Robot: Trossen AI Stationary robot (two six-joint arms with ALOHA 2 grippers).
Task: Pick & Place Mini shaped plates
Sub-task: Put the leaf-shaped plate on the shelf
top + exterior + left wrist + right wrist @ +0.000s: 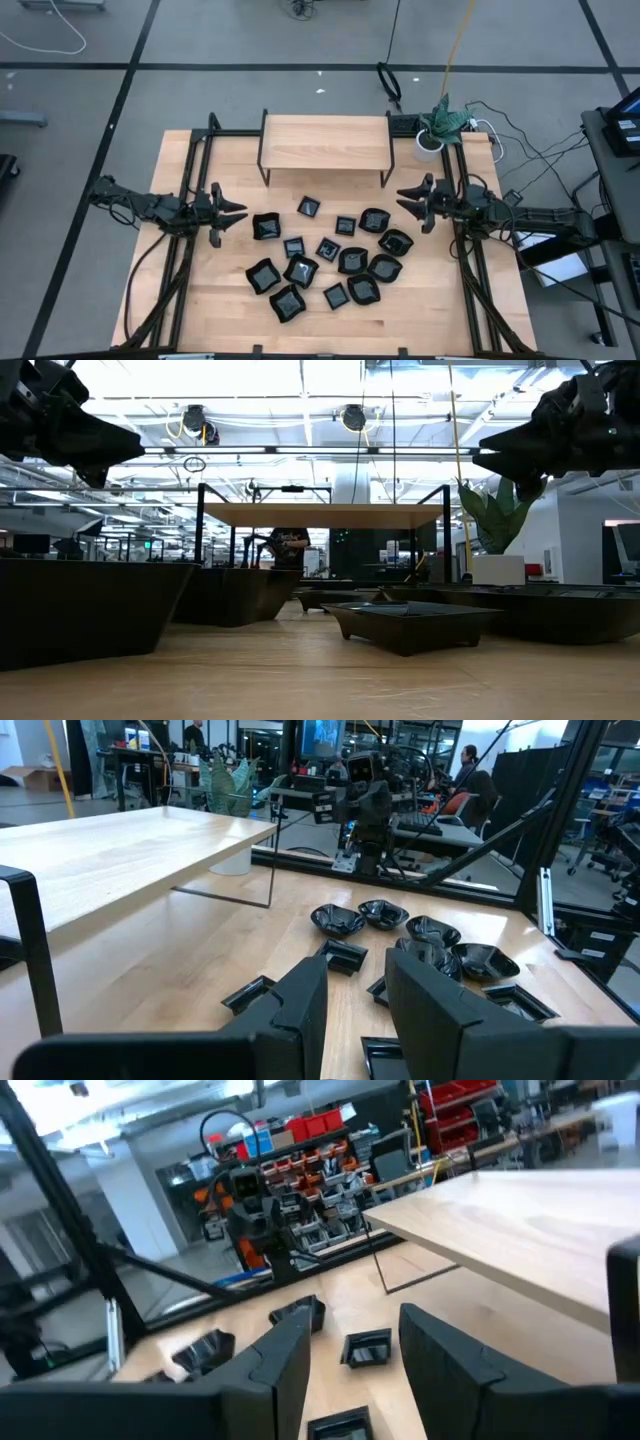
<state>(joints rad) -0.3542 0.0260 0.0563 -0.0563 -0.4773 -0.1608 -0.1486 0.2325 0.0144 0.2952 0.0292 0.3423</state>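
Several small glossy black plates (330,258) lie scattered on the wooden table's middle, each resting flat on its base: larger squares, smaller squares and wavy-rimmed round ones. My left gripper (240,213) hovers above the table, left of the cluster, open and empty. My right gripper (403,196) hovers to the cluster's right, open and empty. The left wrist view shows wavy plates (412,928) and square ones ahead of my open left gripper (356,995). The right wrist view shows square plates (366,1348) beyond my open right gripper (355,1358).
A low wooden shelf on black legs (324,142) stands at the table's far side. A potted plant in a white pot (436,128) sits at the far right corner. Black frame rails (185,190) run along both table sides. Bare wood lies near the front edge (330,335).
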